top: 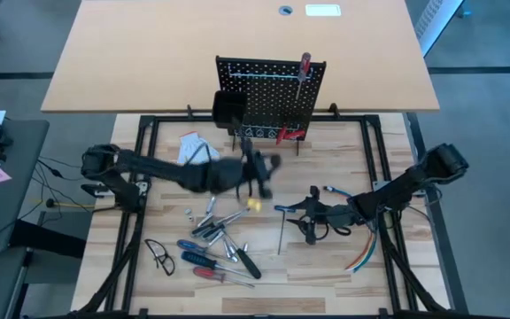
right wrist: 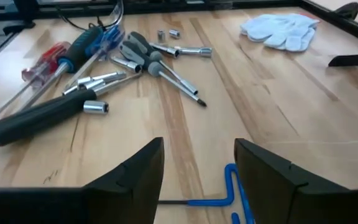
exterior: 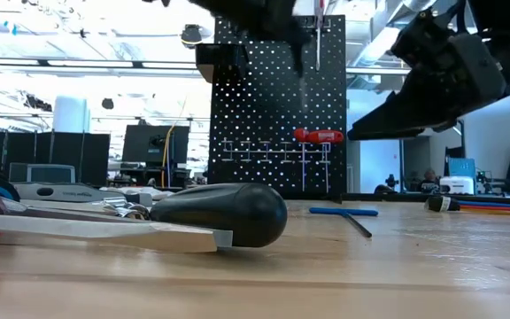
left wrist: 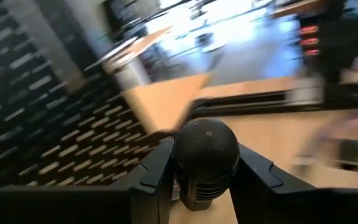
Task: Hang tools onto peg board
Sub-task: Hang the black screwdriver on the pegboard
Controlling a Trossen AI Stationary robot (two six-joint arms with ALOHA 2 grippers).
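Note:
The peg board [top: 268, 93] stands at the table's far middle. A red-handled screwdriver [top: 305, 66] and red pliers [top: 289, 135] hang on it. My left gripper [top: 259, 177] is up in front of the board, shut on a black-handled tool [left wrist: 205, 155]. The tool's shaft is hidden. My right gripper [right wrist: 199, 149] stands open low over the table, its fingers either side of the blue T-handle key [right wrist: 232, 186], which lies flat on the wood [top: 282, 213]. More tools [top: 215, 244] lie in a loose pile at the near left. My left gripper pinches the black handle by its two sides [left wrist: 185, 177] between its two fingers, just behind the rounded butt end [left wrist: 207, 140]. The fingers point level and lie along the handle, with the butt toward the wrist. The tool is lifted clear of the table.
A white glove [top: 193, 146] lies left of the board. Safety glasses [top: 159, 255] sit at the near left and coloured cables [top: 366, 252] at the near right. A thick black handle [exterior: 224, 213] lies on the near side of the tool pile. A small yellow thing [top: 255, 204] is up at my left gripper.

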